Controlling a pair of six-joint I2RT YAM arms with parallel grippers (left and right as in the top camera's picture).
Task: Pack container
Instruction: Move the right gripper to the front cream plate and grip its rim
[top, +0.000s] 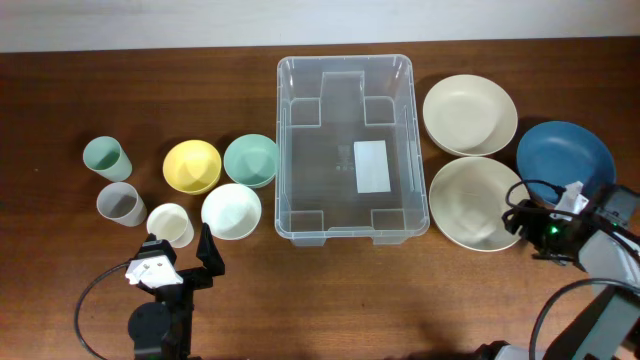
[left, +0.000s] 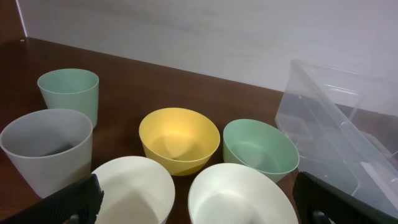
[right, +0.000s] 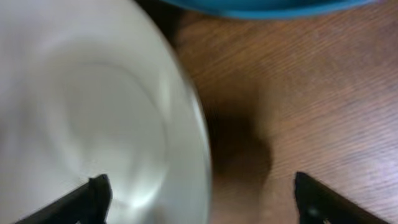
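The container (top: 300, 150) is a large clear tub with a white label on its base, empty, at the table's middle; its corner shows in the left wrist view (left: 336, 118). My left gripper (top: 180, 248) is open just in front of a cream cup (top: 170, 223) and a white bowl (top: 231, 210); the left wrist view (left: 199, 202) shows both between the fingers. My right gripper (top: 512, 222) is open, its fingers either side of the near cream plate's (top: 470, 200) right rim, with the plate (right: 81, 106) filling the left of the right wrist view.
Left of the tub stand a green cup (top: 106, 158), a grey cup (top: 120, 204), a yellow bowl (top: 191, 166) and a green bowl (top: 250, 159). Right of it lie a second cream plate (top: 470, 114) and a blue plate (top: 565, 155).
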